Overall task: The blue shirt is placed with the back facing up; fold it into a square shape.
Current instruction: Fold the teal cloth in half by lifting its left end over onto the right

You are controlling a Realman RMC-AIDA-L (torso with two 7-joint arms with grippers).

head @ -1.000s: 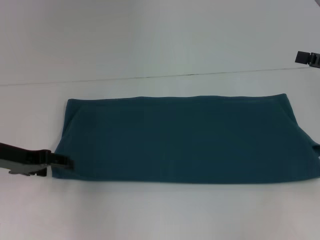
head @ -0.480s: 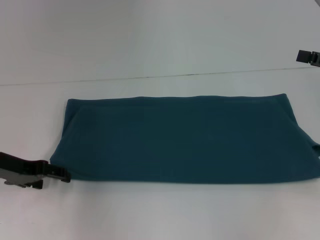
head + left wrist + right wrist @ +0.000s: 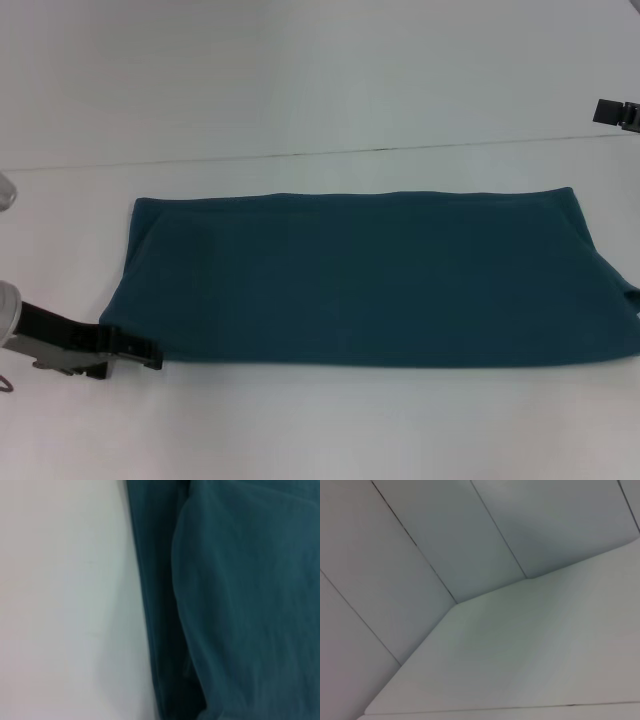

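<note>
Shirt [image 3: 370, 280] lay flat on the white bench [image 3: 300, 430] as a long teal-blue band, its long axis running across the robot's front from left to right; the sleeves appeared already tucked under or in, so by my judgement what remained was to bring one end over the other to make the square. Left claw [image 3: 150, 352] sat low at the near left corner of the cloth, its dark tip right at the hem, reaching in from the left along the band's length; the shirt stretched away from it toward the right; whether its jaws had closed on the fabric I could not tell, for the tip was too dark against the cloth. Right claw [image 3: 615, 112] hung high at the far right edge, well apart from the shirt, seemingly idle, and its opening could not be read either; the left arm was plainly the nearer one, and the coming fold would likely turn on carrying that left end rightward. Left wrist view gave what the head view lacked: an upper layer lying over a darker strip beside the bench, showing doubled cloth; the right wrist view showed only bench and wall panels.
</note>
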